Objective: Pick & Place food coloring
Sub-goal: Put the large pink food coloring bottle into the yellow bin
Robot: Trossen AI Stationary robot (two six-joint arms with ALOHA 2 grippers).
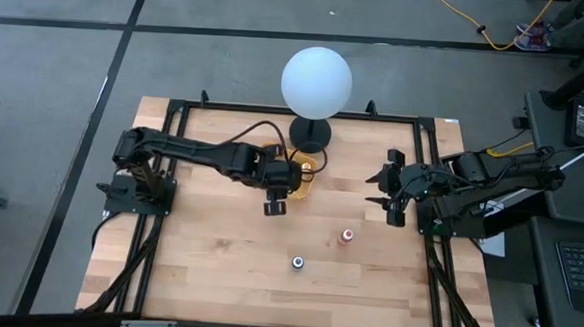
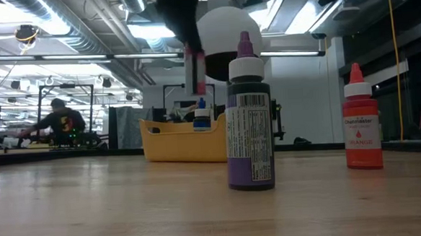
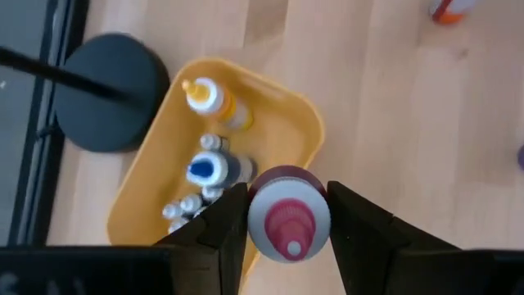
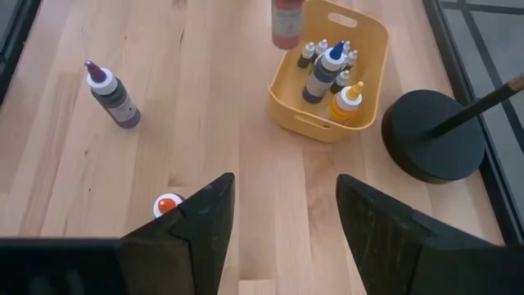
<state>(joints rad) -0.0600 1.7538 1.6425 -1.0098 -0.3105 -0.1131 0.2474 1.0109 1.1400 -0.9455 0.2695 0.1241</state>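
Left gripper [image 3: 288,225] clamped on pink-capped bottle [image 3: 288,223], upright, cap up, above tray [image 1: 306,180] edge. Purple bottle [image 1: 297,263] and orange bottle [image 1: 346,235] upright on table [image 1: 207,249]. Right gripper [image 1: 394,196] half open, empty, at right side.

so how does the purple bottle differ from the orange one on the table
The purple bottle has a dark body, a white collar and a purple tip; the orange bottle is orange-red with a white collar and a red tip. In the low view, the purple one looks taller and sits nearer the camera. Both stand upright on the table, untouched.
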